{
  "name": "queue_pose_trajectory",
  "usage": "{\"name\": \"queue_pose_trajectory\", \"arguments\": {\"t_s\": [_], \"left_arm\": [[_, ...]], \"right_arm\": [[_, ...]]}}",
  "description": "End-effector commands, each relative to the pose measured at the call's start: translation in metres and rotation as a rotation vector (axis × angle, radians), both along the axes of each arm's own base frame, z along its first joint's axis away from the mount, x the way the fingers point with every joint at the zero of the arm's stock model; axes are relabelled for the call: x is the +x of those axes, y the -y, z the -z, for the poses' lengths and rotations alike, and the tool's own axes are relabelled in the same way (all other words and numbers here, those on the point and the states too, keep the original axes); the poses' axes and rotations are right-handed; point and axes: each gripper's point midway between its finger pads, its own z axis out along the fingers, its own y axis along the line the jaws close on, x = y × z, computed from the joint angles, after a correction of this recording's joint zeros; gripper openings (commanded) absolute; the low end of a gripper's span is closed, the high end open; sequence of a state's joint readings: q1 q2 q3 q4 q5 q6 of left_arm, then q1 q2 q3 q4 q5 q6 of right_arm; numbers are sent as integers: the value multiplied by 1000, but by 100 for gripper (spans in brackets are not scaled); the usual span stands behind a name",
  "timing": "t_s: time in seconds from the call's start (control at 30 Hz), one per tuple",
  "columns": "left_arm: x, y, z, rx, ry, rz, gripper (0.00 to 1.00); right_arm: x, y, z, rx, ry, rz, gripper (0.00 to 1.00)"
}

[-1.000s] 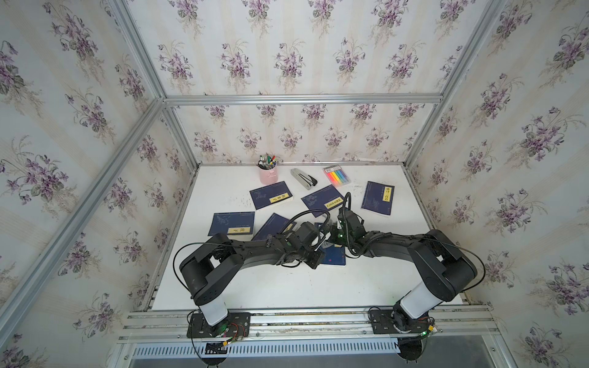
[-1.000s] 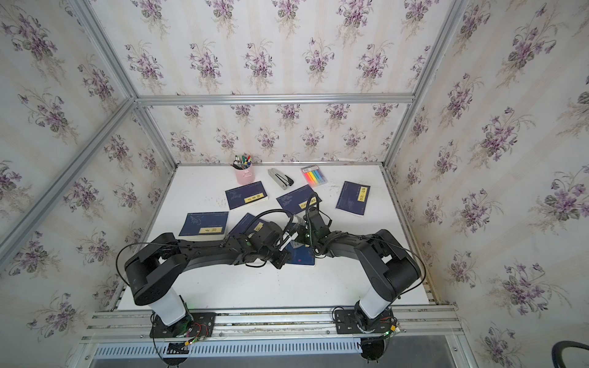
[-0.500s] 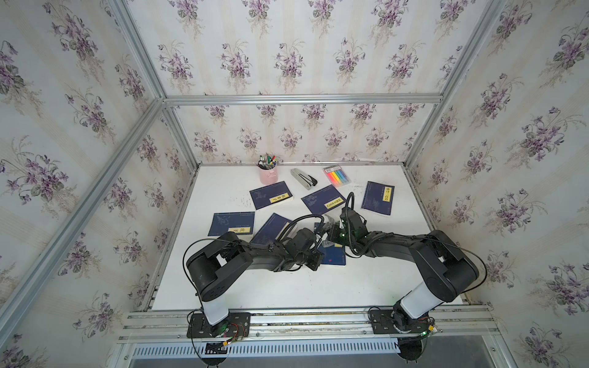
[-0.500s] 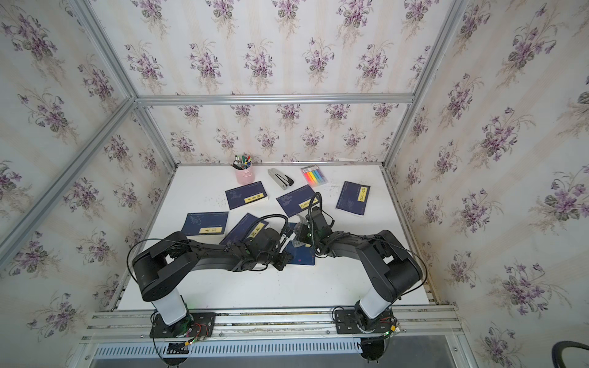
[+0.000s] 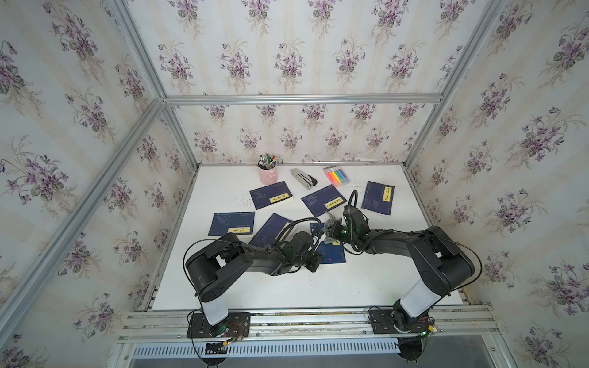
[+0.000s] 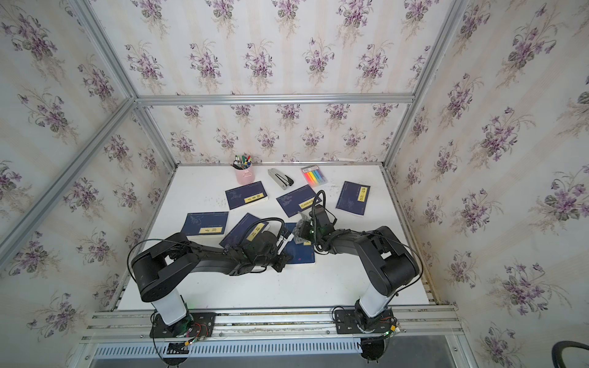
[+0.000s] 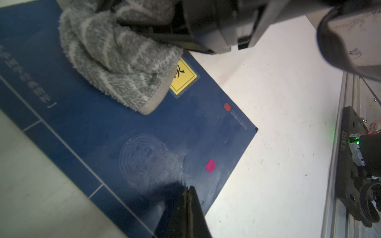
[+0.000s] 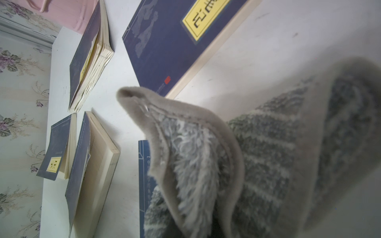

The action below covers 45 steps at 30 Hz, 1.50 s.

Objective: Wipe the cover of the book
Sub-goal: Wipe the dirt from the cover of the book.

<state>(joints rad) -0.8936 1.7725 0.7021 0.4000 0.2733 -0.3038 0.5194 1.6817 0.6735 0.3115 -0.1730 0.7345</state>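
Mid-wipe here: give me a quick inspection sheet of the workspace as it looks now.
Surface: white tabletop, small dark specks, no spill seen.
Job's things: blue book flat; grey cloth resting on its cover; pink spot not yet wiped.
Clutter: five other books, pink pen cup, stapler, highlighter pack.
Grippers: left gripper shut, tips on the cover; right gripper shut on the grey cloth.
Cables: black loops above both wrists, no snag seen.
Surroundings: floral walls, aluminium frame.

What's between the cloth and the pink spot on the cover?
Only bare blue cover of the book, in the left wrist view; the cloth and pink spot lie apart, the faint round emblem off to one side.
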Motion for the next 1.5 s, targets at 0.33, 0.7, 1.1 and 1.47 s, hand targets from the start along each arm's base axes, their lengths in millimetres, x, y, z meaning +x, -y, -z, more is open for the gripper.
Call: {"name": "queue_pose_trajectory", "arguments": {"t_s": [0.33, 0.7, 1.1, 1.47], "left_arm": [[-16, -38, 37, 162, -86, -58, 0], [-21, -56, 43, 192, -96, -87, 0], [-21, -62, 49, 212, -107, -87, 0], [-21, -62, 52, 215, -111, -86, 0]], "right_arm": [[-8, -22, 9, -29, -24, -53, 0], [-8, 33, 21, -70, -52, 82, 0], [6, 14, -22, 21, 66, 45, 0], [2, -54, -17, 116, 48, -121, 0]]}}
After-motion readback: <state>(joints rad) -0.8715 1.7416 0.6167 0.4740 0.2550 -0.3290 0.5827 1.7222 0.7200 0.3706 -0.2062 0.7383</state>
